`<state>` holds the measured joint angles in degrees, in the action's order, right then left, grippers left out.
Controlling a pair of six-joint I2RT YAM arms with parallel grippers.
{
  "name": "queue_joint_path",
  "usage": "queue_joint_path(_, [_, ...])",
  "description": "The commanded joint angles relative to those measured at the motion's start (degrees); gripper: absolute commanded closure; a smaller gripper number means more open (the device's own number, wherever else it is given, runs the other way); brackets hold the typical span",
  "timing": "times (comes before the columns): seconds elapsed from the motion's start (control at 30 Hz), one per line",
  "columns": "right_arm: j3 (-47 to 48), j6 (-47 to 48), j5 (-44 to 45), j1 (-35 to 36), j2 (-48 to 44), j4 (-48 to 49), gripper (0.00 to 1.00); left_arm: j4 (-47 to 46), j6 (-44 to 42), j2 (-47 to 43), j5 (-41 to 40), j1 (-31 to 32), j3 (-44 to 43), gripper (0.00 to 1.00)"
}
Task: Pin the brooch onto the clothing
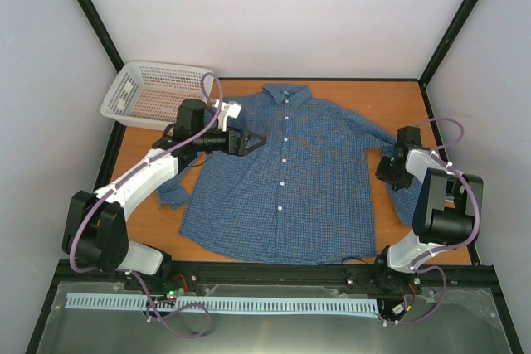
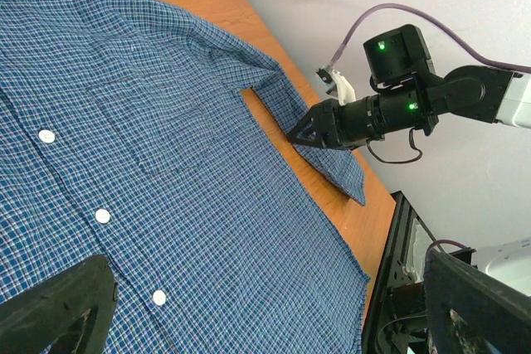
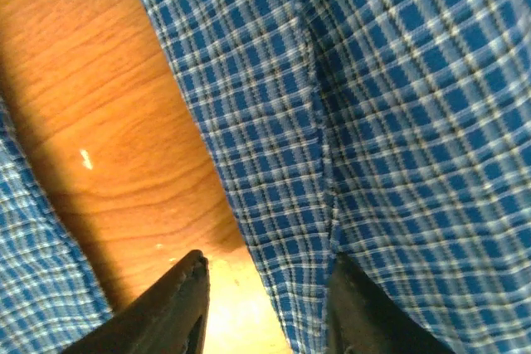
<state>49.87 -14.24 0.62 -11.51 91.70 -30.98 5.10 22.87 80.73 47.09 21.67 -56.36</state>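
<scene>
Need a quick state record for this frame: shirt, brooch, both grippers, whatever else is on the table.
shirt: spread flat, buttons up, collar toward the far side of the table
brooch: not visible in any view
left gripper: open, above the shirt, holding nothing
right gripper: jaws apart, straddling the edge of a sleeve
basket: white, far left corner

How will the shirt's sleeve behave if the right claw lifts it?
Probably floppy: the shirt lies flat with soft creases, so the sleeve would likely drape from the right claw. Thin fabric looks light; pushed on the table, it may bunch.
</scene>
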Motion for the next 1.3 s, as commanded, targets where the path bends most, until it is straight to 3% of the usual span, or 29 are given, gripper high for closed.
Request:
queue_joint_path(0.0, [-0.86, 0.89, -5.52, -0.11, -2.27, 0.63, 0.7, -1.75, -0.21, -0.15, 1.3, 0.39, -0.26, 0.0])
queue_joint_path(0.07, [-1.72, 0.8, -6.69, -0.16, -4.64, -0.27, 0.87, -1.95, -0.11, 0.02, 1.45, 0.39, -0.17, 0.0])
queue_joint_path(0.13, [-2.46, 0.69, -8.29, -0.1, -6.78, -1.83, 0.97, -1.7, -0.18, 0.32, 1.27, 0.39, -0.22, 0.0])
queue_joint_path(0.3, [-6.56, -2.32, -13.17, -0.06, -12.21, -1.19, 0.97, -2.16, 0.31, 1.26, 2.28, 0.39, -0.34, 0.0])
queue_joint_path(0.5, [-9.46, -6.04, -21.92, -0.08, -12.05, 0.67, 0.97, -2.01, 0.2, 1.41, 2.03, 0.39, -0.17, 0.0])
queue_joint_path(0.57, [-10.53, -6.96, -19.95, -0.02, -13.23, -0.3, 0.97, -1.99, 0.03, 1.19, 1.92, 0.38, -0.16, 0.0])
queue_joint_path(0.6, [-10.46, -6.94, -17.53, -0.07, -14.32, -0.82, 0.91, -1.84, -0.12, 1.13, 1.64, 0.39, -0.14, 0.0])
queue_joint_path(0.63, [-10.35, -6.9, -15.44, -0.08, -15.7, -0.8, 0.75, -1.41, -0.35, 1.19, 1.28, 0.39, -0.28, 0.0])
queue_joint_path(0.7, [-8.92, -5.64, -13.94, -0.04, -18.07, 0.33, 0.55, -1.16, -0.42, 1.4, 1.2, 0.39, -0.48, 0.0])
queue_joint_path(0.83, [-0.85, -1.77, -18.26, -0.08, -14.97, 4.08, 0.31, -2.02, -0.07, 1.79, 1.74, 0.39, -0.08, 0.0])
queue_joint_path(1.1, [25.61, 3.75, -15.56, -0.04, 9.77, 4.65, 0.19, -0.27, -3.13, 2.39, -4.06, 0.39, 0.19, 0.0])
queue_joint_path(1.27, [41.63, 6.55, -17.84, 0.35, 25.14, 2.47, 0.24, 2.01, -5.7, 6.35, -8.66, 0.43, -1.05, 0.0])
